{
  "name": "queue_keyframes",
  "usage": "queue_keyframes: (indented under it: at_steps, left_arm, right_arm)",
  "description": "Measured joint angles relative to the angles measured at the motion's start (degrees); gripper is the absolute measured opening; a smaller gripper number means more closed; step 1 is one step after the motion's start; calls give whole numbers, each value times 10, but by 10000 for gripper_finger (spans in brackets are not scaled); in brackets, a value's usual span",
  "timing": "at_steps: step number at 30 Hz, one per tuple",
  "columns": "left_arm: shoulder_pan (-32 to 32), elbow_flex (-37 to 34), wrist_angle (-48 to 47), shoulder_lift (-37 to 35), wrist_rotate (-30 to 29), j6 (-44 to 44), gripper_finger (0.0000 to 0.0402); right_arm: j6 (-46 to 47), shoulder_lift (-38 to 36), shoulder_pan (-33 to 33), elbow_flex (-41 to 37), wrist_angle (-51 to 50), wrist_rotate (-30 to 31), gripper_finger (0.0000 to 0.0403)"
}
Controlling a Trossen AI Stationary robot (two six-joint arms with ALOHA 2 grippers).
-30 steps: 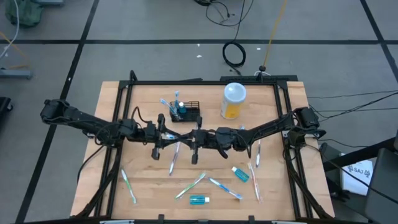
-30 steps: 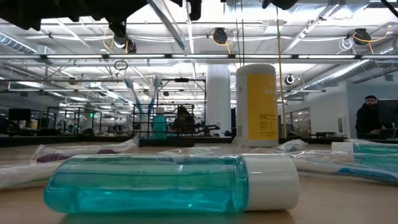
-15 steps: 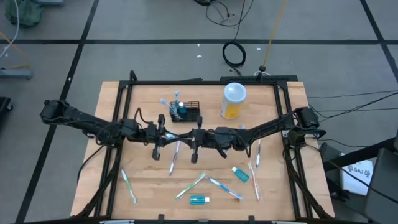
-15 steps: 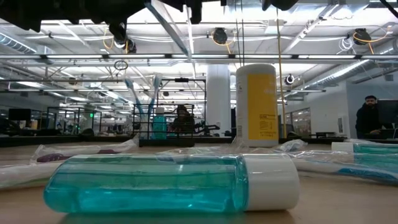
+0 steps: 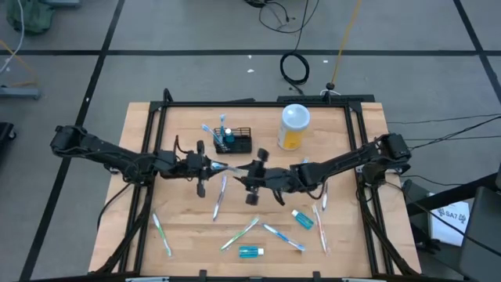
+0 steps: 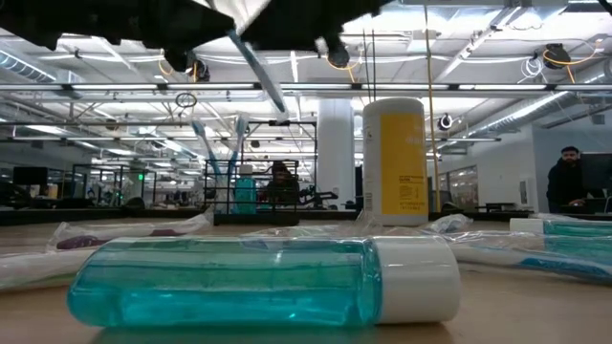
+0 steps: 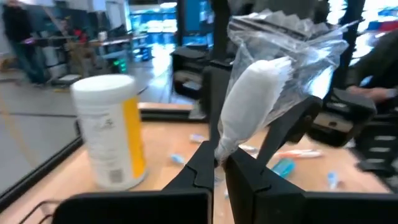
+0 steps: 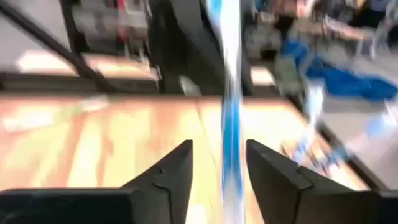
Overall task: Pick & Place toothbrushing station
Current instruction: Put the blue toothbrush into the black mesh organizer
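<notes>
Your wooden table (image 5: 180,235) carries everything. Biggest container is the tall white-lidded canister (image 5: 293,127) with the yellow-orange lower half, upright toward the far side; in the low view it stands as the yellow-labelled cylinder (image 6: 394,161), lid on.

Just to its left sits the toothbrushing station (image 5: 233,142), the small black slatted rack, upright, well clear of both grippers. It holds a small teal bottle (image 5: 228,140) and upright toothbrushes (image 5: 208,133) at its left end; the low view shows the rack (image 6: 258,182) with brush heads sticking above it.

Your left gripper (image 5: 211,167) is near the table's middle, in front of the rack, clamped on a wrapped toothbrush (image 7: 255,99), its clear packet sticking up past the fingers (image 7: 202,168). In the low view that brush (image 6: 256,72) hangs tilted in the air.

Your right gripper (image 5: 252,174) sits just beside the left one, fingers (image 8: 168,171) parted, a blurred blue-white brush (image 8: 231,81) running between them; whether they touch it you can't tell.

Loose on the near half of the table: a teal mouthwash bottle (image 5: 251,251) lying on its side, a teal tube (image 5: 303,218), several wrapped toothbrushes (image 5: 161,233).

A person (image 6: 567,182) stands in the room behind.
</notes>
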Motion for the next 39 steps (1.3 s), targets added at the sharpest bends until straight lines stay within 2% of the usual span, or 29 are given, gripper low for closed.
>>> queue_keyframes:
  at_steps: [4,8,12,15,18,25,29,35,39]
  left_arm:
    - [15,44,-77,1,-18,0,8]
    - [42,146,-232,9,-21,7,13]
    - [77,238,-332,44,-50,26,11]
    - [113,284,-332,82,-53,41,7]
    - [149,309,-336,129,-40,35,12]
    - [221,323,-339,207,-33,-8,8]
    - [244,324,-337,239,-9,-33,11]
    - [264,324,-343,283,2,-53,8]
    - [284,323,-366,296,3,-97,27]
  right_arm:
    - [67,-34,17,1,-124,6,169]
    - [160,-46,32,0,-216,6,173]
    - [258,-51,50,0,-306,5,167]
    - [328,-49,60,-1,-377,4,161]
    - [361,-49,64,-17,-391,4,158]
    - [366,-57,63,-37,-391,-30,156]
    - [366,-57,62,-38,-392,-56,155]
    - [365,-57,62,-38,-393,-56,155]
    - [365,-57,62,-38,-393,-56,155]
